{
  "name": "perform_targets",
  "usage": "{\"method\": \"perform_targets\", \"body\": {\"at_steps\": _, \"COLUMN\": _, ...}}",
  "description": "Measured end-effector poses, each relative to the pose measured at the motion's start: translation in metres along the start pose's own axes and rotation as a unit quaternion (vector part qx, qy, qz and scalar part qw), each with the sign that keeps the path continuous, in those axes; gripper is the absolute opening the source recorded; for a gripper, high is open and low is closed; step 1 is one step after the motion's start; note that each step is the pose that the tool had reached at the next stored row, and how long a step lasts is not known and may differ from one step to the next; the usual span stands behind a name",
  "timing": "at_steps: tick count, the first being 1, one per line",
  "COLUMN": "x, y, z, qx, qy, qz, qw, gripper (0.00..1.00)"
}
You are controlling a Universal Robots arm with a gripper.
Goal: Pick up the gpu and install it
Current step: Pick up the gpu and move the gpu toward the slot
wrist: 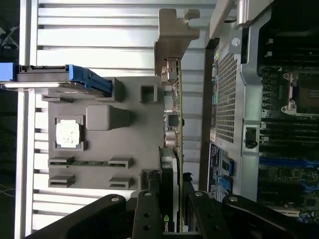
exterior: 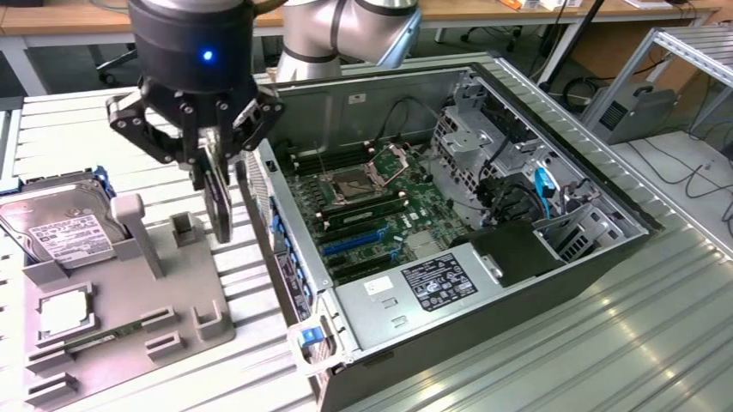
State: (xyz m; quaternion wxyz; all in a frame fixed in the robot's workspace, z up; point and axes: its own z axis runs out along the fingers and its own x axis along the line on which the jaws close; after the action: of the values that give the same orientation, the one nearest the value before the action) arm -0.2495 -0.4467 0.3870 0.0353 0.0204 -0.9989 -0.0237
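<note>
Hand (exterior: 215,161) pinched the gpu (exterior: 221,210) by its upper edge, card hanging on edge in the air. It sat between the grey tray (exterior: 126,292) and the open case (exterior: 493,318), by the tray's right edge. Drive (exterior: 57,227) stayed out on the tray. Motherboard (exterior: 366,215) lay exposed. All on the slatted bench (exterior: 596,343).

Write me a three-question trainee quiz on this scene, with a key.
1. True or false: the claw is shut on the gpu.
2. Where is the gpu? A) seated in a slot B) held in the air outside the case C) lying flat on the table.
3. Fill in: the hard drive lies to the exterior view's ____ of the case.
Key: 1 true; 2 B; 3 left.
</note>
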Motion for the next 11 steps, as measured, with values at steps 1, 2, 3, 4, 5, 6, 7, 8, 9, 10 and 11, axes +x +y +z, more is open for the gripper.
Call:
{"method": "perform_targets", "body": {"at_steps": 1, "x": -0.004, "y": 0.0001, "z": -0.0051, "qx": 0.0, "qy": 0.0, "qz": 0.0, "qw": 1.0, "gripper": 0.27}}
{"method": "perform_targets", "body": {"at_steps": 2, "x": -0.008, "y": 0.0001, "z": -0.0092, "qx": 0.0, "qy": 0.0001, "qz": 0.0, "qw": 1.0, "gripper": 0.27}}
{"method": "perform_targets", "body": {"at_steps": 3, "x": -0.013, "y": 0.0001, "z": -0.0134, "qx": 0.0, "qy": 0.0001, "qz": 0.0, "qw": 1.0, "gripper": 0.27}}
{"method": "perform_targets", "body": {"at_steps": 4, "x": -0.017, "y": 0.0, "z": -0.0168, "qx": -0.0001, "qy": 0.0003, "qz": 0.0, "qw": 1.0, "gripper": 0.27}}
{"method": "perform_targets", "body": {"at_steps": 5, "x": -0.021, "y": 0.0, "z": -0.0193, "qx": -0.0003, "qy": 0.0006, "qz": 0.0, "qw": 1.0, "gripper": 0.27}}
{"method": "perform_targets", "body": {"at_steps": 6, "x": -0.026, "y": -0.0001, "z": -0.022, "qx": -0.0005, "qy": 0.0009, "qz": 0.0, "qw": 1.0, "gripper": 0.27}}
{"method": "perform_targets", "body": {"at_steps": 7, "x": -0.031, "y": -0.0002, "z": -0.0254, "qx": -0.0007, "qy": 0.0012, "qz": 0.0, "qw": 1.0, "gripper": 0.27}}
{"method": "perform_targets", "body": {"at_steps": 8, "x": -0.036, "y": -0.0003, "z": -0.0284, "qx": -0.0011, "qy": 0.0014, "qz": 0.0, "qw": 1.0, "gripper": 0.27}}
{"method": "perform_targets", "body": {"at_steps": 9, "x": -0.04, "y": -0.0004, "z": -0.0309, "qx": -0.0014, "qy": 0.0014, "qz": 0.0, "qw": 1.0, "gripper": 0.27}}
{"method": "perform_targets", "body": {"at_steps": 10, "x": -0.045, "y": -0.0005, "z": -0.0332, "qx": -0.0018, "qy": 0.0014, "qz": 0.0, "qw": 1.0, "gripper": 0.27}}
{"method": "perform_targets", "body": {"at_steps": 11, "x": -0.049, "y": -0.0006, "z": -0.0353, "qx": -0.0022, "qy": 0.0014, "qz": 0.0, "qw": 1.0, "gripper": 0.27}}
